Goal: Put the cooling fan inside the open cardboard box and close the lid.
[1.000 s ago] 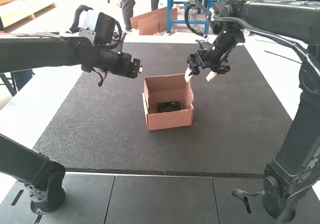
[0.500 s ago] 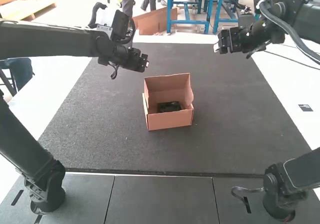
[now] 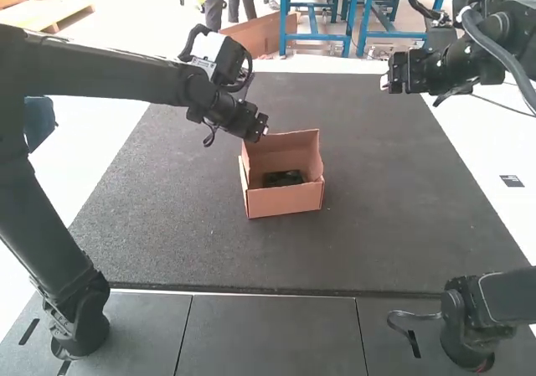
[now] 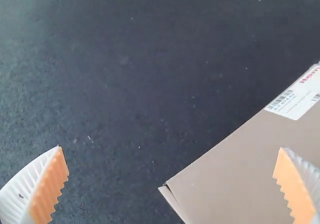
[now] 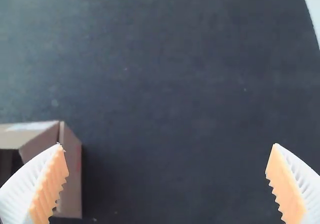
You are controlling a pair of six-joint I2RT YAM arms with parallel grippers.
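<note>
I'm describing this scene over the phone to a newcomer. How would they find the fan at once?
Near the middle of the dark mat stands a brown cardboard box with its lid upright at the far side. The fan is the dark object lying on the box's floor, the one thing inside it.

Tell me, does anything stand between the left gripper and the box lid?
Nothing visible does. The left gripper, open, is close beside the top corner of the upright lid. The fan lies inside the box.
</note>
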